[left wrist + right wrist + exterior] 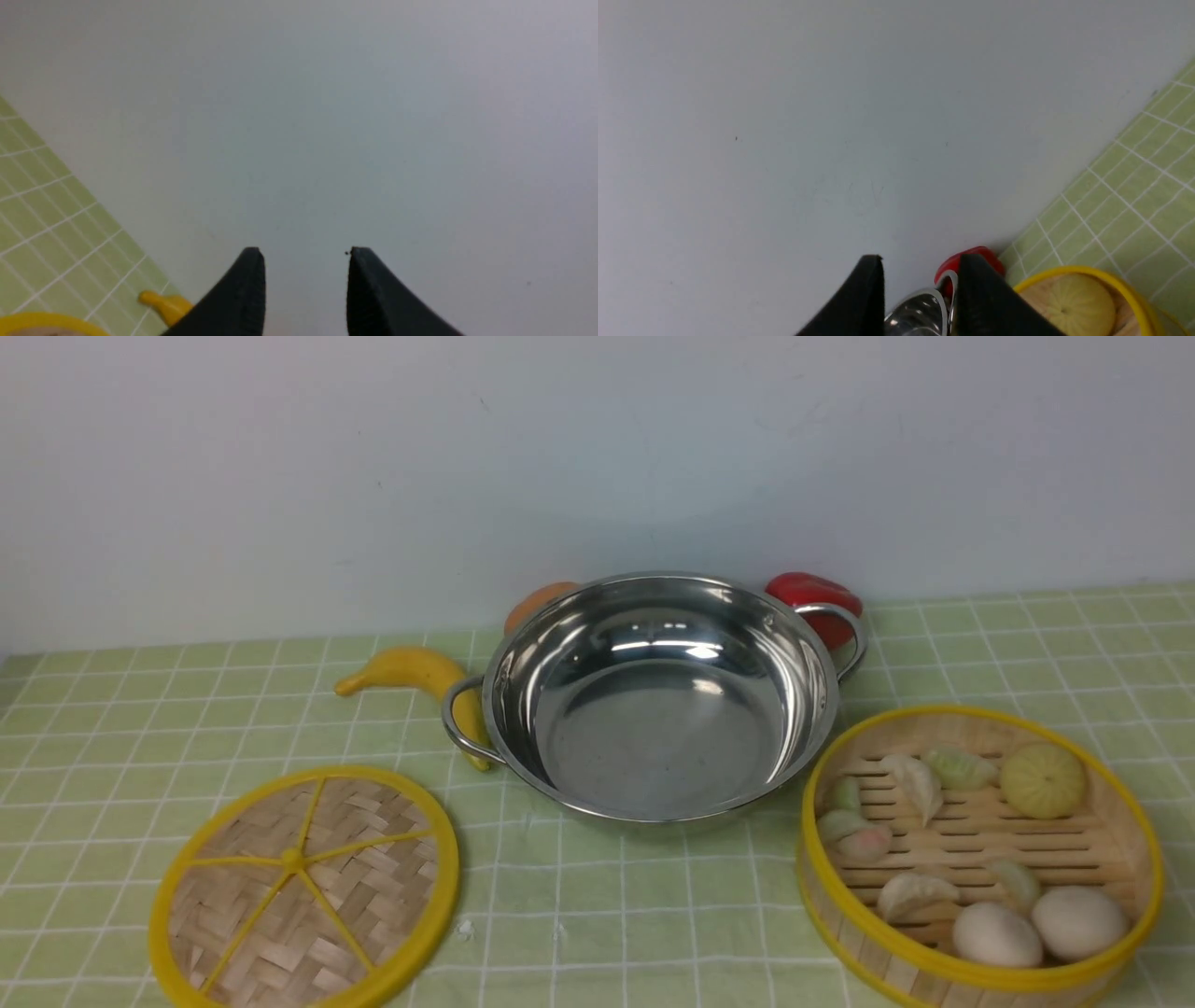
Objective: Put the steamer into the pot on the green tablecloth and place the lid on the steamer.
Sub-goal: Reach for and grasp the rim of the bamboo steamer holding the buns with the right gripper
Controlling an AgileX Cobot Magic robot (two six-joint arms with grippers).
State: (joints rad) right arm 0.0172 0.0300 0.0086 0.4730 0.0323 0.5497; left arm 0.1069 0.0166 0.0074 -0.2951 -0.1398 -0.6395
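Observation:
The shiny steel pot [658,700] stands empty at the middle of the green tablecloth [607,915]. The steamer [980,854], with toy dumplings and buns inside, sits on the cloth to the pot's right. The flat woven lid [303,887] lies to the pot's front left. Neither gripper shows in the front view. My left gripper [306,254] is open and empty, up in the air facing the wall; the lid's yellow rim [51,322] shows at its edge. My right gripper [920,259] is open and empty, up in the air in front of the pot and the steamer [1083,303], facing the wall.
A yellow toy banana [411,672] lies by the pot's left handle and shows in the left wrist view [163,303]. An orange toy [537,602] and a red toy pepper [817,597] sit behind the pot against the grey wall [597,457].

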